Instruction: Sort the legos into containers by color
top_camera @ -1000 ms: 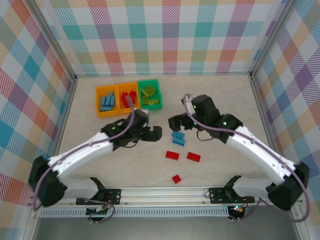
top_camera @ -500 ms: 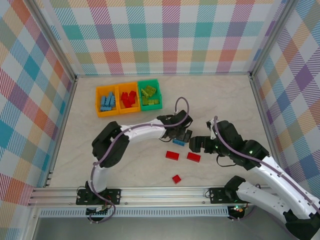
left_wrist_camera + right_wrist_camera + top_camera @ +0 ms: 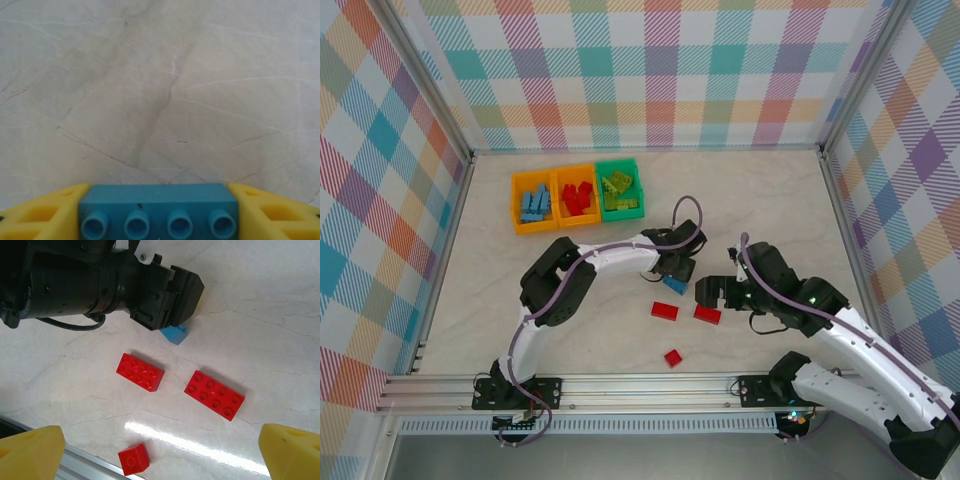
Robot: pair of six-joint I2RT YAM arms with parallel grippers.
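Near the middle of the table (image 3: 770,200), your left gripper (image 3: 676,275) is closed on a blue brick (image 3: 159,210), with a yellow finger (image 3: 40,217) against each end. Just beside it, your right gripper (image 3: 712,291) hangs with its fingers spread wide, holding nothing. Below it lie two long red bricks. A small red cube (image 3: 134,458) lies nearer the near edge. Your containers (image 3: 578,195) sit toward the far-left corner, side by side.

Left tool (image 3: 675,282) blocks approach to red bricks (image 3: 664,310) from behind; far-right table (image 3: 770,200) apparently open.
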